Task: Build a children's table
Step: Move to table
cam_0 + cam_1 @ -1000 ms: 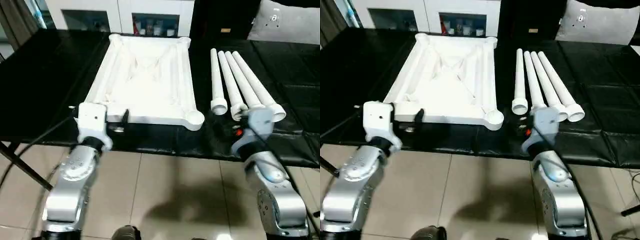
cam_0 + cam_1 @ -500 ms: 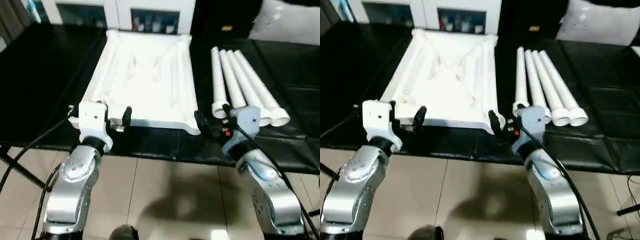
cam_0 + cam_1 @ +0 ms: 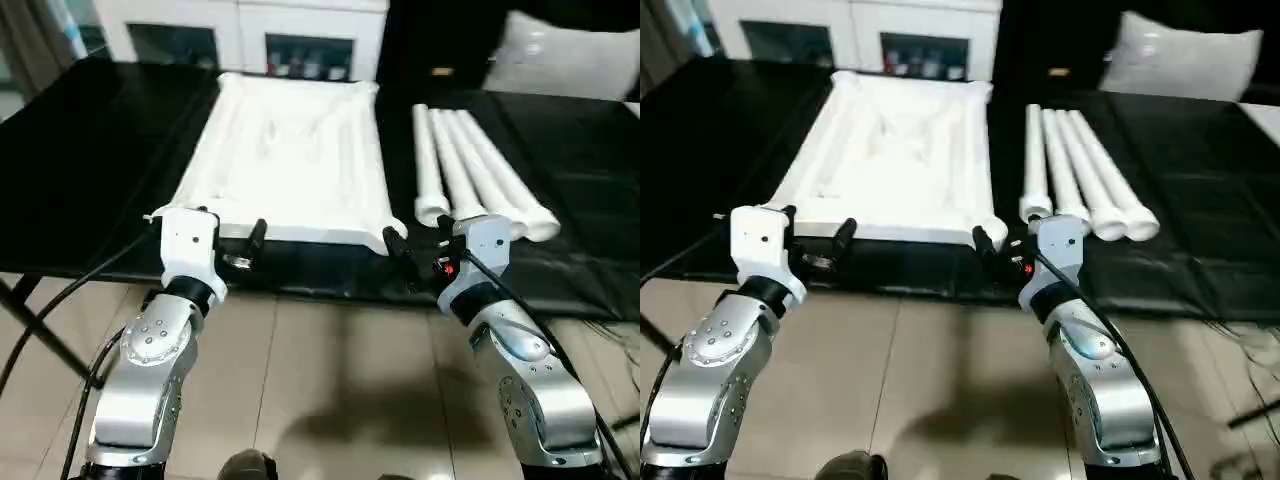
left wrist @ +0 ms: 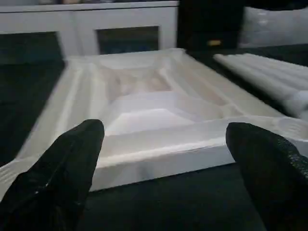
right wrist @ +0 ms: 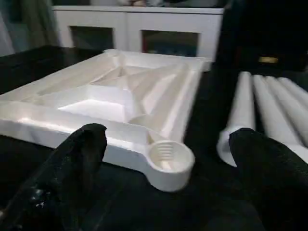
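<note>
The children's table top lies upside down on the black work table, ribbed underside up. Four white legs lie side by side to its right, collars toward me. My left gripper is open at the top's near left edge, with that edge seen between its fingers. My right gripper is open in front of the near right corner socket, which sits between its fingers without touching them. Neither gripper holds anything.
The black work table ends just under my grippers, with tiled floor below. A white glass-door cabinet stands behind it, and a pale cushion rests at the back right. A cable hangs from my left arm.
My right gripper has swung left, from the legs' collars to the top's near right corner socket. The left gripper has stayed at the near left edge. The camera shifted slightly.
</note>
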`<state>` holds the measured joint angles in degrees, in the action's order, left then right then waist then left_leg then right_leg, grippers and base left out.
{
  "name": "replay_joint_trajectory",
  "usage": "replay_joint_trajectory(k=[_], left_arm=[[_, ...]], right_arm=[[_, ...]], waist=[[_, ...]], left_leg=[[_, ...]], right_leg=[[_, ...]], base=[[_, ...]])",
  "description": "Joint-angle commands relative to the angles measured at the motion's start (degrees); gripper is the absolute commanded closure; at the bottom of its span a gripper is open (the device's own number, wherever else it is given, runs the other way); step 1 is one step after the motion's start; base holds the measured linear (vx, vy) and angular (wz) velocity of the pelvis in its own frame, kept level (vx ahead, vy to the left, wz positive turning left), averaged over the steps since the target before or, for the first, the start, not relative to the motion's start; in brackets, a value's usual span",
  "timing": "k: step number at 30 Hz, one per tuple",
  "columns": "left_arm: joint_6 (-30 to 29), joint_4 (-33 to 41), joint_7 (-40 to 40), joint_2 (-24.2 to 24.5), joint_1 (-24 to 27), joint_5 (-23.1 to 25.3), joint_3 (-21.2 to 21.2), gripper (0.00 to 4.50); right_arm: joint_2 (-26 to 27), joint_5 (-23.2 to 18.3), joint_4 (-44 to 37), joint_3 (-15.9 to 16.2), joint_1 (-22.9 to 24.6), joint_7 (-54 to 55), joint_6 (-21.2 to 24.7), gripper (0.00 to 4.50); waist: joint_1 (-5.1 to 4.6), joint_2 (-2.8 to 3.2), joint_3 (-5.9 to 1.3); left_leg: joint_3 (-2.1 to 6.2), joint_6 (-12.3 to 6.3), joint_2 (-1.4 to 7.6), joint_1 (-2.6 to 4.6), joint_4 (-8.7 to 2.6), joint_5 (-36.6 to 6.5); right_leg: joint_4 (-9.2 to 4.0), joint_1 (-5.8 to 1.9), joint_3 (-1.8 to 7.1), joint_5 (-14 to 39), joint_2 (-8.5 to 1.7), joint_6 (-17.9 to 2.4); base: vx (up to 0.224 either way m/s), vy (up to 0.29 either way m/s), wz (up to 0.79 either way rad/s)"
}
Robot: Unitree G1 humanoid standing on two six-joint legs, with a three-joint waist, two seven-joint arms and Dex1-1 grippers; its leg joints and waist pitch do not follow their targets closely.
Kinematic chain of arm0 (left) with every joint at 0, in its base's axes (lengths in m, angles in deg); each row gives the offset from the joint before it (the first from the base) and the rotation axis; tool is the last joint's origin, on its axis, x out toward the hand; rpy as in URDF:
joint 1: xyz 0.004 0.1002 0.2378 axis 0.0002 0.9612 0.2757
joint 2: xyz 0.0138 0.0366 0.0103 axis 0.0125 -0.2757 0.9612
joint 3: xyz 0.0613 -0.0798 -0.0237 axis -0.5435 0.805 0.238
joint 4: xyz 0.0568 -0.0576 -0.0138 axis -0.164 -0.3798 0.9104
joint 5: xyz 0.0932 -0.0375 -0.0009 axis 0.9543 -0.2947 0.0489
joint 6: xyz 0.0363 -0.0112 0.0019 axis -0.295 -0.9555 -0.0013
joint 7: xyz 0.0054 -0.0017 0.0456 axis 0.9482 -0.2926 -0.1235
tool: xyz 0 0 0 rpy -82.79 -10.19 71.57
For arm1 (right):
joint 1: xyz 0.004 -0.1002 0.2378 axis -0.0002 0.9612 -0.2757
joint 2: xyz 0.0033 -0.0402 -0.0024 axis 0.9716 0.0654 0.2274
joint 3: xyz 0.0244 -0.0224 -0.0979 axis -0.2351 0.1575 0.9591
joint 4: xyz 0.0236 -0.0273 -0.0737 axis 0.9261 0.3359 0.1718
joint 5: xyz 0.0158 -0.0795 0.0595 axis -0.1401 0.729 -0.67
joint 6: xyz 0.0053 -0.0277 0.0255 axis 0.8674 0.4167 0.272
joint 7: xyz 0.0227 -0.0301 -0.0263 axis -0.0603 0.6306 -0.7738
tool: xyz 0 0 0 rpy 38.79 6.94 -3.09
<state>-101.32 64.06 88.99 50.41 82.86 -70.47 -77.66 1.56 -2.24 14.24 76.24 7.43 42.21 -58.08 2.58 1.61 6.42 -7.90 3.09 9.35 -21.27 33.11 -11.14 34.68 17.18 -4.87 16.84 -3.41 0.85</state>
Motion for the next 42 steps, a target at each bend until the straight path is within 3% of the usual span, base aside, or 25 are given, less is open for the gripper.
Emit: replay_joint_trajectory(k=[1,2,3,4,5,6,9,10,11,14,16,18,19,23,24,27,29,30,32,36,37,38,39,40,42], left_arm=[[0.11,-0.42,0.20,-0.05,-0.67,-0.32,-0.04,0.00],[0.08,-0.47,0.18,-0.07,-0.71,-0.32,0.00,0.00],[0.04,-0.51,0.17,-0.10,-0.74,-0.28,0.01,0.00],[0.05,-0.54,0.19,-0.11,-0.76,-0.27,0.02,0.00],[0.08,-0.57,0.26,-0.11,-0.81,-0.24,0.05,0.00],[0.05,-0.56,0.27,-0.09,-0.85,-0.21,0.08,0.00],[-0.04,-0.41,0.24,-0.02,-0.81,-0.17,0.08,0.00],[-0.18,-0.15,0.15,0.04,-0.60,-0.34,0.23,0.00],[-0.18,-0.11,0.17,0.03,-0.56,-0.41,0.27,0.00],[-0.32,0.14,0.16,0.10,-0.45,-0.10,0.28,0.00],[-0.38,0.29,0.17,0.08,-0.44,-0.07,0.31,0.00],[-0.39,0.32,0.18,0.09,-0.45,-0.14,0.34,0.00],[-0.38,0.34,0.18,0.07,-0.43,-0.17,0.33,0.00],[-0.38,0.44,0.26,-0.07,-0.08,0.05,-0.27,0.00],[-0.38,0.44,0.33,-0.12,0.00,0.10,-0.42,0.00],[-0.26,0.29,0.48,-0.21,-0.07,0.25,-0.72,0.00],[-0.17,0.16,0.51,-0.22,-0.21,0.25,-0.86,0.00],[-0.07,-0.05,0.52,-0.24,-0.42,0.21,-0.92,0.00],[0.01,-0.26,0.50,-0.22,-0.64,0.29,-1.02,0.00],[0.24,-0.54,0.76,0.09,-0.97,0.18,-0.77,0.00],[0.24,-0.58,0.81,0.14,-1.00,0.17,-0.72,0.00],[0.24,-0.69,0.84,0.15,-1.09,0.21,-0.70,0.00],[0.31,-0.74,0.97,0.12,-1.14,0.23,-0.70,0.00],[0.44,-0.87,1.14,0.09,-1.25,0.24,-0.74,0.00],[0.51,-1.01,1.38,0.20,-1.35,0.23,-0.94,0.00]], right_arm=[[-0.20,0.69,-0.14,-0.89,0.31,0.70,0.21,0.06],[-0.23,0.76,-0.11,-0.82,0.30,0.72,0.27,0.06],[-0.28,0.93,-0.02,-0.66,0.27,0.79,0.37,0.06],[-0.29,0.98,0.01,-0.61,0.25,0.82,0.40,0.06],[-0.29,1.12,0.13,-0.43,0.17,0.89,0.44,0.06],[-0.21,1.08,0.22,-0.37,0.08,0.92,0.54,0.06],[-0.11,0.91,0.30,-0.34,-0.02,0.87,0.67,0.06],[0.00,0.71,0.39,-0.27,-0.04,0.77,0.70,0.06],[0.03,0.66,0.39,-0.26,-0.05,0.74,0.71,0.06],[0.07,0.38,0.29,-0.12,-0.04,0.58,0.69,0.06],[0.10,0.39,0.36,-0.17,-0.07,0.56,0.64,0.06],[0.17,0.50,0.55,-0.30,-0.08,0.50,0.59,0.06],[0.20,0.54,0.62,-0.37,-0.06,0.43,0.55,0.06],[-0.08,0.47,0.57,-0.39,0.00,0.33,0.54,0.06],[-0.17,0.40,0.54,-0.41,0.00,0.29,0.54,0.06],[-0.38,0.40,0.66,-0.50,-0.15,0.21,0.53,0.06],[-0.37,0.46,0.71,-0.60,-0.24,0.09,0.56,0.06],[-0.31,0.47,0.74,-0.69,-0.33,-0.05,0.60,0.06],[-0.33,0.50,0.78,-0.69,-0.42,-0.11,0.60,0.06],[-0.41,0.65,0.74,-0.41,-0.51,-0.09,0.56,0.06],[-0.73,0.45,0.54,-0.04,-0.58,-0.70,1.14,0.06],[-0.77,-0.03,0.50,-0.02,-0.67,-1.02,2.00,0.06],[-1.06,0.38,0.48,0.36,-0.68,-1.17,2.06,0.06],[-1.32,0.87,0.53,0.84,-0.70,-1.43,1.77,0.06],[-0.65,0.51,0.55,0.35,-0.62,-0.94,1.43,0.06]], waist=[[2.32,1.95,-2.60],[2.10,1.07,-2.59],[1.17,-3.47,-2.97],[2.24,-2.35,-1.86],[1.47,-3.33,-0.78],[2.62,-2.56,-0.97],[1.99,0.58,-3.54],[-2.51,1.78,-5.29],[-2.07,2.07,-5.34],[-2.78,-0.48,-4.94],[-0.96,-4.57,-4.69],[1.09,-4.36,-5.69],[1.22,-3.85,-4.96],[-1.11,1.00,-3.42],[-2.65,1.30,-4.31],[-3.42,0.29,-5.20],[-2.96,-2.72,-4.77],[-0.43,-3.60,-4.16],[0.97,-3.15,-4.88],[-0.86,1.72,-4.93],[-3.44,2.31,-6.40],[-3.34,1.83,-6.43],[-3.34,1.83,-6.43],[-3.28,0.48,-5.64],[-1.46,-4.00,-5.74]], left_leg=[[-0.99,5.13,3.40,-1.77,-12.28,-56.93],[-1.77,3.60,3.78,-1.27,-11.93,-53.67],[-1.67,1.33,1.44,4.17,-0.33,-34.91],[1.80,-4.86,-1.51,1.89,9.01,-7.73],[3.27,-5.11,-2.28,-2.10,11.23,-6.19],[3.75,-3.10,-0.63,-2.41,8.07,-5.72],[2.88,-3.83,1.62,4.42,-1.45,-9.97],[10.57,-10.65,7.50,10.43,-4.90,-14.53],[10.67,-13.85,7.18,10.76,-4.14,-14.08],[6.38,-25.02,4.89,8.37,-2.72,-2.62],[1.24,-16.67,-2.80,2.26,0.14,-12.05],[2.59,-11.08,-3.02,-2.31,6.41,-5.42],[3.20,-7.71,-2.48,-3.78,6.62,-1.59],[5.08,-7.12,2.79,-0.39,-3.37,-3.68],[8.05,-9.69,6.12,6.40,-4.15,-14.56],[10.53,-26.25,7.07,9.51,-2.74,-2.64],[5.50,-24.41,1.52,4.58,-1.24,-3.50],[2.07,-18.69,-3.53,-0.98,4.24,-6.30],[3.21,-8.57,-2.30,-4.76,6.57,-0.08],[5.17,-10.32,3.16,1.39,-2.69,1.17],[10.38,-19.67,6.68,9.30,-2.35,5.52],[11.82,-27.91,8.28,9.74,-1.65,10.21],[11.82,-27.91,8.28,9.74,-1.65,10.21],[13.61,-37.22,2.43,7.08,-1.57,9.71],[6.70,-25.40,-5.80,-2.30,3.91,-0.74]], right_leg=[[6.55,-5.04,-2.43,10.29,1.19,-2.45],[6.78,-4.65,-0.40,12.54,0.29,-2.29],[-6.03,0.73,5.07,46.10,-6.69,-2.61],[-11.90,0.40,11.40,63.58,-10.89,-7.82],[-11.23,-3.27,11.40,62.46,-11.86,-8.33],[-9.64,-4.65,8.70,53.62,-10.68,-8.83],[-5.40,-3.06,3.47,22.21,-2.24,-13.21],[4.16,3.52,1.40,6.26,0.43,-7.44],[5.25,4.88,1.28,4.76,0.29,-4.97],[3.71,8.06,3.03,-6.49,-2.64,-0.89],[-4.49,0.79,8.07,2.14,-5.09,-4.36],[-5.85,-5.35,11.89,15.10,-10.39,-10.45],[-5.44,-5.22,10.77,10.55,-9.35,-14.30],[-3.04,-1.11,1.81,10.53,-0.68,-13.33],[0.79,3.77,1.66,8.56,0.36,-10.54],[5.00,8.35,2.63,0.11,-1.77,-1.59],[-1.03,4.22,5.50,-4.90,-4.16,-2.62],[-5.96,-1.93,10.68,1.77,-8.97,-7.63],[-5.16,-5.90,10.21,3.23,-8.77,-14.64],[-2.44,-1.86,2.40,4.58,-0.18,-12.16],[3.51,5.41,1.21,4.32,0.76,-7.84],[6.11,7.42,1.84,4.83,-0.55,-2.47],[6.11,7.42,1.84,4.83,-0.55,-2.47],[4.47,7.59,2.75,2.71,-0.81,0.78],[-4.62,-1.84,7.42,-5.26,-6.40,1.27]], base=[[-0.099,0.055,-0.11],[-0.056,-0.044,0.04],[-0.056,-0.044,0.04],[0.055,-0.066,0.07],[0.125,-0.003,-0.07],[0.125,-0.003,-0.07],[0.055,0.018,0.25],[0.089,0.043,0.14],[0.124,0.035,0.05],[0.134,-0.003,0.10],[0.040,-0.048,0.06],[0.103,-0.102,0.00],[0.125,-0.063,-0.15],[0.124,0.003,-0.07],[0.151,0.053,0.00],[0.138,0.027,0.03],[0.099,-0.037,0.10],[0.088,-0.056,0.13],[0.105,-0.057,-0.06],[0.116,-0.006,-0.06],[0.184,0.046,-0.02],[0.156,0.019,0.04],[0.156,0.019,0.04],[0.080,0.014,0.28],[0.072,-0.037,0.67]])
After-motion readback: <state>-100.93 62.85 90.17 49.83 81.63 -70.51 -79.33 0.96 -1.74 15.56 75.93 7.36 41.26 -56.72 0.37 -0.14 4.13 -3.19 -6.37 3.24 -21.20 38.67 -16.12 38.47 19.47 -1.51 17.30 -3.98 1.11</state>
